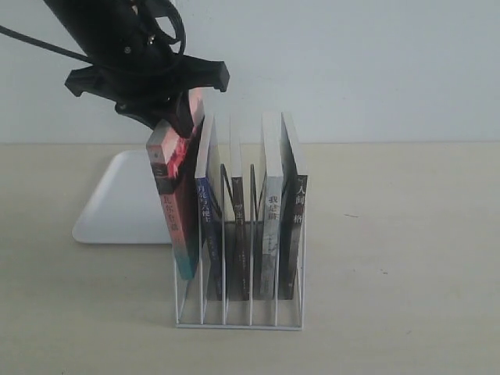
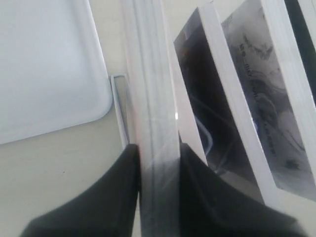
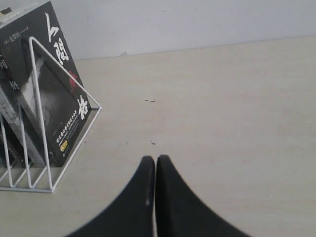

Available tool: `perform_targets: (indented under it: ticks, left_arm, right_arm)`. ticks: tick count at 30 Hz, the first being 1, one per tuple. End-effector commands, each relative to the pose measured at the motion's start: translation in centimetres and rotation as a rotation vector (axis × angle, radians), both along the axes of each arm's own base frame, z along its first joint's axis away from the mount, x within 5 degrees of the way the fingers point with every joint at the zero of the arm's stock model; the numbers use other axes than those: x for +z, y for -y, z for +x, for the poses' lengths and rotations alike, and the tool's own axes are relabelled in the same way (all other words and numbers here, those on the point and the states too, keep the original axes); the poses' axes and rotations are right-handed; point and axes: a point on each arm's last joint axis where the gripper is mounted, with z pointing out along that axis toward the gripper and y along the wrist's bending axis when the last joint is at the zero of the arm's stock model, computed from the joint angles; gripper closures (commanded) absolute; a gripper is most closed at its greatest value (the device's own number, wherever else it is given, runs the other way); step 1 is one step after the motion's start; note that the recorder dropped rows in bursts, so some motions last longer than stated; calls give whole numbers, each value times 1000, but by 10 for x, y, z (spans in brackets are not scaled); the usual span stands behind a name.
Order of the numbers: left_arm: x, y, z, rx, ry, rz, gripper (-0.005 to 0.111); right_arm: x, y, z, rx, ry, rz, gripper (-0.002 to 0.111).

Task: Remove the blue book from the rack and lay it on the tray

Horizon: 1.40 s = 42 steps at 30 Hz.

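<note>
The blue book [image 1: 208,205] stands upright in the second slot from the left of the white wire rack [image 1: 239,321]. My left gripper [image 1: 185,125] comes down from above and is shut on the thick pink-red-spined book [image 1: 173,205] beside it. That book leans left and sits higher than the others. In the left wrist view my gripper [image 2: 159,148] clamps that book's page edges [image 2: 153,89], with both fingers pressed against it. The white tray [image 1: 119,201] lies flat behind and left of the rack, and its corner [image 2: 47,64] shows in the left wrist view. My right gripper [image 3: 155,159] is shut and holds nothing.
Other books fill the remaining slots, with a black-covered book [image 1: 294,219] at the rack's right end [image 3: 54,103]. The rack's wire end [image 3: 43,143] stands left of my right gripper in its view. A wall runs along the back of the beige table [image 1: 398,258].
</note>
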Motion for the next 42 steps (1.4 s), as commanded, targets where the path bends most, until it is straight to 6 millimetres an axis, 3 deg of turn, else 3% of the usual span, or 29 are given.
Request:
perform_targets:
  ticks: [1, 11, 18, 30, 42]
  left_arm:
    - [26, -1, -5, -7, 42, -30, 103]
    - [68, -7, -18, -12, 101, -74, 103]
    - [74, -8, -22, -14, 109, -90, 103]
    - [33, 4, -10, -2, 39, 12, 103]
    - [5, 6, -6, 48, 18, -1, 103]
  right_arm:
    - [1, 1, 0, -6, 9, -12, 108]
    - [1, 1, 0, -6, 9, -12, 108]
    - [1, 1, 0, -6, 9, -12, 108]
    - [1, 1, 0, -6, 9, -12, 108]
    - [1, 1, 0, -6, 9, -12, 108]
